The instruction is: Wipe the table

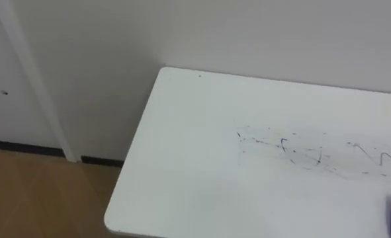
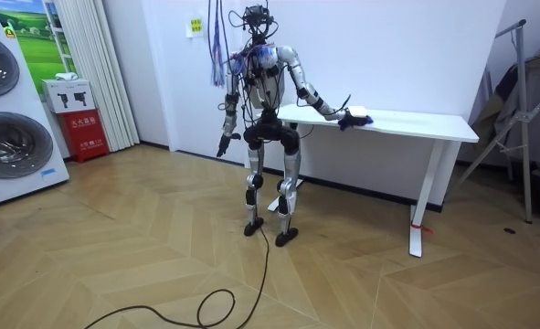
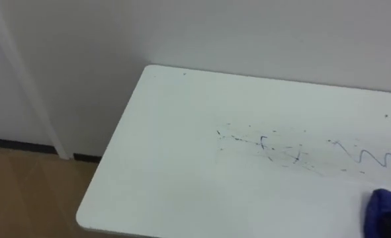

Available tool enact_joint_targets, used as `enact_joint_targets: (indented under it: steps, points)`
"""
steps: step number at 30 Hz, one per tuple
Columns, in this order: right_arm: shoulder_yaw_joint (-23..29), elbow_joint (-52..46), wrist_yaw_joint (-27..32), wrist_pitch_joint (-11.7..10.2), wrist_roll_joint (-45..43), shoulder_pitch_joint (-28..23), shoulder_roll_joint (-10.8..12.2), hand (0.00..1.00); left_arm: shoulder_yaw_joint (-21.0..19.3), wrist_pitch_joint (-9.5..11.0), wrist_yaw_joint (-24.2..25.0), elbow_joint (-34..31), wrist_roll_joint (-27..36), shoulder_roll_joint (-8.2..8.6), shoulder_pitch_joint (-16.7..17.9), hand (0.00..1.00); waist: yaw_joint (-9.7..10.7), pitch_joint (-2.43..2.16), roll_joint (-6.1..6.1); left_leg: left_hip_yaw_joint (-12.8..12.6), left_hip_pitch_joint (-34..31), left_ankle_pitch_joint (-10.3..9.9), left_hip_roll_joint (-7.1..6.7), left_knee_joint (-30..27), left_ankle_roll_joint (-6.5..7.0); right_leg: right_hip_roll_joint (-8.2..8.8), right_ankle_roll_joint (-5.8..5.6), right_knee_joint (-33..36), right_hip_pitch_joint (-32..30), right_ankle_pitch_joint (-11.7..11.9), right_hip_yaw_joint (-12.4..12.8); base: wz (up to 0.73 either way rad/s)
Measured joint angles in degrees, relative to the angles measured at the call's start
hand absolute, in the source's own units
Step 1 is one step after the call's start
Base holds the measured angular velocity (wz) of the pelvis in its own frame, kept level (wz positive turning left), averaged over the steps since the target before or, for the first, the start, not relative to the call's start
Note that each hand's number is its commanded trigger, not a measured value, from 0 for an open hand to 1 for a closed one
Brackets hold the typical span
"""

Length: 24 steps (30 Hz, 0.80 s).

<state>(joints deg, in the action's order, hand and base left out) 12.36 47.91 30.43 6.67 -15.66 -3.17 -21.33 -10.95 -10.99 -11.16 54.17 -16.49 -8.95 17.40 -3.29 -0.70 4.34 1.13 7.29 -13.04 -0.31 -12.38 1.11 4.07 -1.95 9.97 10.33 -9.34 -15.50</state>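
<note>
The robot stood at the end of the white table (image 2: 434, 125), its right hand (image 2: 344, 118) resting on what looked like a dark blue cloth (image 3: 386, 210), near the scribbled pen marks (image 3: 294, 153). Its grip could not be told. The left hand (image 2: 222, 144) hung at its side, equally unreadable.

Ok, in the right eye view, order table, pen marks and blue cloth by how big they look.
1. table
2. pen marks
3. blue cloth, cut off by the picture's edge, so its full size is unsure
</note>
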Motion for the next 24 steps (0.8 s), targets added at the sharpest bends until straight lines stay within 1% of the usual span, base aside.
enact_joint_targets:
  steps: [1,2,3,4,5,6,7,8,9,10,12,13,14,15,16,17,18,19,20,21,22,23,24]
  points:
    - [-1.2,-0.6,-1.5,1.0,-0.7,1.4,0.0,1.0,0.2,0.0,0.4,0.0,0.1,0.02,-0.4,0.0,-0.5,-0.15,-0.46,-0.4,-0.3,0.1,0.21,0.0,-0.17,-0.11,0.21,0.2,-0.6,0.1,0.1,-0.36]
    - [-4.7,-2.6,-4.9,3.2,-3.3,5.0,0.6,1.0,0.5,0.0,0.9,0.4,0.1,0.02,-1.4,0.0,-1.7,0.22,-0.27,-0.9,-1.1,0.3,0.57,0.0,-0.6,-0.39,0.59,0.9,-2.1,0.4,0.8,-0.3]
    - [-9.3,-6.1,-8.3,4.9,-6.0,8.8,1.7,1.0,0.8,0.0,1.2,1.3,0.0,0.0,-2.1,0.0,-2.4,0.43,-0.02,-0.9,-2.3,0.7,0.77,-0.1,-0.84,-0.62,1.07,1.0,-3.4,0.7,0.7,-0.25]
    - [-12.3,-7.5,-9.7,5.3,-7.2,11.0,2.1,1.0,1.3,0.0,1.4,1.5,0.1,-0.06,-2.6,0.0,-2.9,0.57,-0.09,-0.8,-3.0,0.8,0.91,-0.3,-1.0,-0.74,1.27,1.0,-4.0,0.9,0.5,-0.09]
    - [-18.0,-8.7,-13.0,5.3,-10.0,16.2,2.4,1.0,1.9,-0.2,1.9,1.4,0.0,-0.02,-3.5,0.0,-4.3,0.72,-0.22,-0.5,-3.8,1.1,1.07,-0.4,-1.18,-0.98,1.57,1.0,-4.7,1.0,0.2,0.19]
    - [-21.8,-8.5,-15.9,4.9,-12.4,21.3,2.8,1.0,2.3,-0.4,2.0,1.2,0.0,-0.05,-4.7,0.0,-5.2,1.74,0.15,0.2,-4.3,1.7,1.02,-0.2,-1.39,-1.06,1.72,0.8,-4.8,1.0,-0.4,0.33]
    - [-22.9,-8.0,-17.0,4.6,-13.0,23.4,2.8,1.0,2.4,-0.4,2.0,1.0,0.0,-0.07,-5.0,0.0,-6.2,1.87,0.3,0.7,-4.7,2.0,0.99,-0.1,-1.45,-1.11,1.78,0.6,-5.1,0.9,-0.6,0.47]
    - [-24.4,-7.2,-18.5,4.2,-13.4,27.1,2.9,1.0,3.0,-0.4,2.0,0.9,0.1,-0.34,-5.1,0.0,-8.6,1.85,0.64,1.2,-5.1,2.5,1.01,0.2,-1.34,-1.14,1.88,0.1,-5.6,0.9,-1.4,0.53]
    - [-24.9,-5.4,-19.4,3.5,-13.3,29.8,3.2,1.0,3.4,-0.9,2.1,0.8,0.5,-0.8,-4.9,0.0,-9.7,1.68,0.97,2.7,-5.6,2.8,0.7,0.2,-1.36,-1.18,1.87,-0.8,-5.2,0.9,-2.2,0.58]
    - [-24.9,-5.0,-19.8,3.2,-13.1,30.3,3.2,1.0,3.5,-1.2,2.1,0.8,0.9,-1.0,-4.3,0.0,-10.1,1.55,1.24,3.5,-5.7,2.9,0.46,0.1,-1.33,-1.14,1.77,-1.2,-4.9,0.8,-2.4,0.72]
    - [-24.9,-2.9,-20.3,2.6,-12.0,29.1,3.2,1.0,3.9,-2.6,2.1,0.9,1.3,-1.38,-1.7,0.0,-10.3,1.53,1.65,5.7,-5.2,3.0,0.0,0.3,-1.23,-0.94,1.48,-1.4,-3.1,0.6,-3.5,0.76]
    - [-24.9,-2.0,-20.3,2.6,-11.9,28.3,3.2,1.0,4.0,-2.8,2.1,0.8,1.3,-1.4,-1.2,0.0,-10.3,1.49,1.69,5.7,-5.0,3.0,-0.01,0.2,-1.18,-0.87,1.47,-1.3,-2.6,0.6,-3.6,0.79]
    - [-24.7,1.7,-20.2,1.6,-11.6,25.2,3.2,1.0,4.1,-2.8,2.1,0.7,1.2,-1.46,-0.8,0.0,-10.2,1.48,1.72,5.7,-4.7,3.0,-0.18,0.2,-1.12,-0.69,1.42,-1.3,-1.6,0.6,-3.8,0.81]
    - [-21.2,2.9,-17.9,-2.7,-8.3,21.2,3.5,1.0,4.1,-2.5,2.1,0.7,1.0,-1.37,-0.6,0.0,-9.2,1.33,1.92,5.5,-4.4,3.1,-0.45,0.2,-1.0,-0.23,1.03,-1.4,-0.5,0.3,-4.4,0.79]
    - [-20.1,3.0,-16.9,-4.5,-8.1,19.7,3.5,1.0,4.0,-2.2,2.0,0.7,0.8,-1.35,-0.3,0.0,-8.6,1.27,1.84,5.3,-4.1,3.1,-0.47,0.2,-0.95,-0.01,0.73,-1.4,-0.1,0.2,-4.6,0.59]
    - [-18.2,3.9,-15.2,-6.7,-8.3,17.2,3.5,1.0,3.3,-1.4,1.8,1.0,0.6,-1.4,0.2,0.0,-7.6,1.08,1.71,4.2,-3.1,3.1,-0.55,0.4,-0.94,0.24,0.6,-1.3,1.0,0.1,-4.6,0.24]
    - [-15.9,4.2,-13.9,-7.6,-8.3,14.3,3.5,1.0,1.6,-0.7,1.6,1.2,0.6,-1.41,0.4,0.0,-7.1,0.67,2.02,3.4,-2.1,3.1,-0.62,0.8,-0.94,0.36,0.57,-1.4,2.0,0.1,-4.5,0.11]
    - [-14.7,4.3,-13.3,-8.1,-8.2,12.8,3.4,1.0,0.8,-0.3,1.6,1.1,0.6,-1.38,0.5,0.0,-6.9,0.51,2.22,3.4,-1.6,3.1,-0.71,1.0,-0.94,0.41,0.56,-1.3,2.4,0.1,-4.5,0.0]
    - [-12.3,4.3,-12.3,-8.6,-7.4,9.7,2.9,1.0,-0.7,0.4,1.6,1.0,0.6,-1.39,0.9,0.0,-6.1,0.1,2.64,3.2,-1.2,3.1,-1.14,1.2,-0.93,0.57,0.5,-1.3,2.8,0.0,-4.4,0.0]
    - [-9.7,5.0,-11.5,-8.7,-6.9,7.5,2.2,1.0,-1.5,0.8,1.6,1.0,0.6,-1.39,0.8,0.0,-5.4,-0.02,2.8,2.4,-0.8,3.1,-1.3,1.1,-0.9,0.82,0.33,-1.3,3.2,-0.1,-4.1,-0.03]
    - [-8.4,5.7,-10.9,-8.8,-6.7,6.9,1.9,1.0,-1.7,1.1,1.6,1.0,0.6,-1.37,0.9,0.0,-4.8,-0.07,2.71,2.1,-0.6,3.0,-1.36,1.1,-0.78,0.92,0.3,-1.3,3.4,-0.1,-3.9,-0.14]
    - [-6.6,6.6,-9.8,-8.9,-6.0,5.2,1.0,1.0,-2.0,1.5,1.6,0.9,0.6,-1.34,0.9,0.0,-4.2,-0.23,2.45,1.9,-0.5,2.7,-1.36,1.0,-0.22,0.95,0.2,-1.2,3.4,-0.2,-3.4,-0.21]
    - [-5.1,7.3,-9.0,-9.1,-5.3,3.7,0.0,1.0,-2.6,1.9,1.5,0.9,0.6,-1.4,0.9,0.0,-3.8,-0.3,2.31,1.0,-0.5,2.2,-1.23,1.0,0.57,0.97,-0.23,-1.4,3.3,-0.4,-3.1,-0.24]
